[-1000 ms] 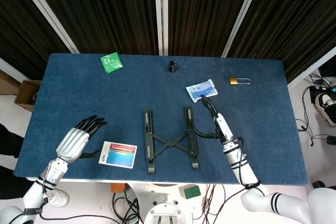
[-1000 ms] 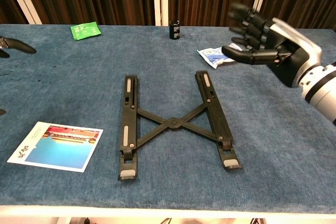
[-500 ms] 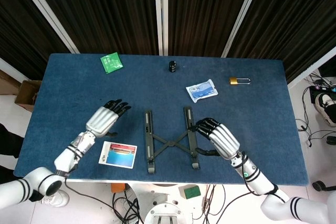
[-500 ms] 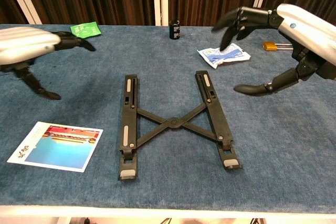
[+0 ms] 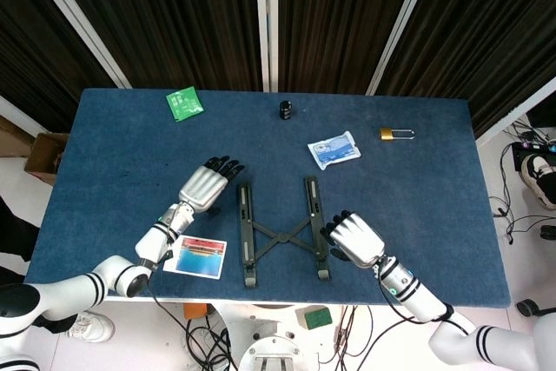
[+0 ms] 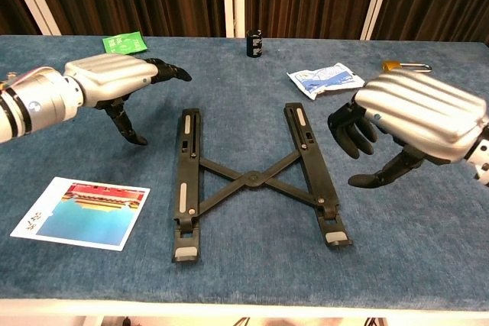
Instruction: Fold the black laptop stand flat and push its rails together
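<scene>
Black folding metal laptop stand [image 5: 281, 233], mid-table near the front edge, already flat but rails spread on their crossed links, closing apparently outstanding; left hand [image 5: 203, 188] and right hand [image 5: 355, 238] flank it, fingers apart, holding nothing.

My head camera is looking steeply down from high over the whole desk [image 5: 452, 206]; my chest camera is facing forward low and close, both sharing the laptop stand [image 5: 282, 233].
</scene>
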`<action>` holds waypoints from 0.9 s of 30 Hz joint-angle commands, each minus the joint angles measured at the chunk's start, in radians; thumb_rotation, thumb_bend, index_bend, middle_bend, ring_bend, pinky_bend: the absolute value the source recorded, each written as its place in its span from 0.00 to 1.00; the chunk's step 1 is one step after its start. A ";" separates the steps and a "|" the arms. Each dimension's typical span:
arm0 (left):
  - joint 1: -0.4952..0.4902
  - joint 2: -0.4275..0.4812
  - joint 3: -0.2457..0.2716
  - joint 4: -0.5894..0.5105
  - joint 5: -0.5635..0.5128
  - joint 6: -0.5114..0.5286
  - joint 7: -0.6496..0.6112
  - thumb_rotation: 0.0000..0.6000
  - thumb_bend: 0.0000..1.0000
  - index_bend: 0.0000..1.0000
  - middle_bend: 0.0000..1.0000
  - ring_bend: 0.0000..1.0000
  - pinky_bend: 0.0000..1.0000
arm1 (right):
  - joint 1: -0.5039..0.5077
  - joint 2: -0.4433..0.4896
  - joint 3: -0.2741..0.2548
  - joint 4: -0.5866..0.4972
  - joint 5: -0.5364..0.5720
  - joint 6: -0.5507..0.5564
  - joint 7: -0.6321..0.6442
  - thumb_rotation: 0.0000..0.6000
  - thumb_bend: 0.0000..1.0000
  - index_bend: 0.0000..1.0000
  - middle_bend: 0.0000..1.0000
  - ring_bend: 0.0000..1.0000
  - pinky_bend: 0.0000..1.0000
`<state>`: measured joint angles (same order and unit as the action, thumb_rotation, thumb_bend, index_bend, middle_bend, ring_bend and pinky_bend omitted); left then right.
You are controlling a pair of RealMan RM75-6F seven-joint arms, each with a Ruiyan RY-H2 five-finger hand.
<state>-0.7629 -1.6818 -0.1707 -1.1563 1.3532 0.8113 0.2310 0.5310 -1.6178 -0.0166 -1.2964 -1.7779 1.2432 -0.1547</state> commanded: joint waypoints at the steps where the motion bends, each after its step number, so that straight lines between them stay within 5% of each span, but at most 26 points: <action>1: -0.014 -0.019 0.003 0.019 -0.005 -0.009 -0.012 1.00 0.09 0.08 0.06 0.04 0.13 | 0.009 -0.046 0.002 0.059 0.017 -0.017 0.015 1.00 0.00 0.74 0.77 0.64 0.71; 27: -0.063 -0.092 0.024 0.098 -0.022 -0.010 -0.072 1.00 0.09 0.08 0.06 0.04 0.13 | 0.065 -0.201 0.007 0.350 0.027 -0.019 0.053 1.00 0.00 0.74 0.76 0.65 0.72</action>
<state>-0.8256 -1.7728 -0.1475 -1.0586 1.3315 0.8015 0.1598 0.5916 -1.8120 -0.0081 -0.9550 -1.7498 1.2225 -0.1041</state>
